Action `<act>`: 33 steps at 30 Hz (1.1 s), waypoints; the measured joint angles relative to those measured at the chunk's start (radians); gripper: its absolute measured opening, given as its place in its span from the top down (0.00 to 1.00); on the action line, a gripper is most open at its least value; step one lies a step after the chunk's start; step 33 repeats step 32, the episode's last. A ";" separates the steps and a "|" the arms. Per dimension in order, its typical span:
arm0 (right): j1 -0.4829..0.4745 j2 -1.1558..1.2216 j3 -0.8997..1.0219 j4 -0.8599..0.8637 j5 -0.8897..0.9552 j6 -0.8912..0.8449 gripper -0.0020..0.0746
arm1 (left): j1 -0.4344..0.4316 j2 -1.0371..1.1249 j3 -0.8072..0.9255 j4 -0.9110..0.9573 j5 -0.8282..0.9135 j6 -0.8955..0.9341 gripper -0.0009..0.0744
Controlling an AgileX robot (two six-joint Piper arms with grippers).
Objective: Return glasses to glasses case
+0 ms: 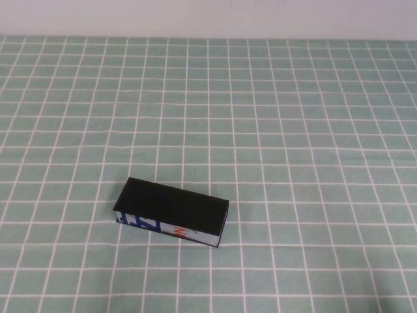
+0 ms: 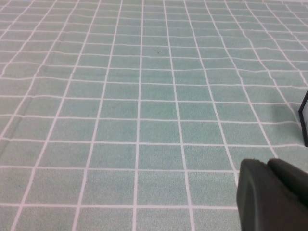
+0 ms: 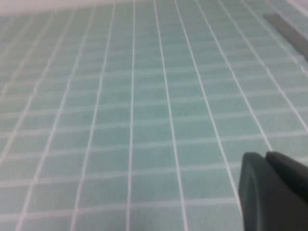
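Note:
The glasses case (image 1: 172, 212) lies shut on the green checked cloth, left of centre and towards the front, its white side strip with blue and orange print facing me. The glasses are not in view. Neither arm shows in the high view. In the left wrist view, my left gripper (image 2: 267, 166) hangs over bare cloth with its fingers together and nothing between them. A dark corner of the case (image 2: 304, 118) shows at that frame's edge. In the right wrist view, my right gripper (image 3: 264, 156) is also shut and empty over bare cloth.
The green cloth with a white grid (image 1: 293, 130) covers the whole table up to a pale wall at the back. A grey strip (image 3: 288, 29) lies at the far side of the right wrist view.

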 joint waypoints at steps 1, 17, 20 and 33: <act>0.000 0.000 0.004 -0.009 0.022 0.002 0.99 | 0.000 0.000 0.000 0.000 0.000 0.000 0.99; 0.000 -0.012 0.005 -0.020 0.049 -0.002 0.99 | -0.001 0.000 0.000 0.000 0.001 0.000 0.99; 0.000 -0.012 0.005 -0.020 0.049 -0.002 0.99 | -0.001 0.000 0.000 0.000 0.001 0.000 0.99; 0.000 -0.012 0.005 -0.020 0.049 -0.004 0.99 | -0.004 0.000 0.000 0.002 0.002 0.000 0.99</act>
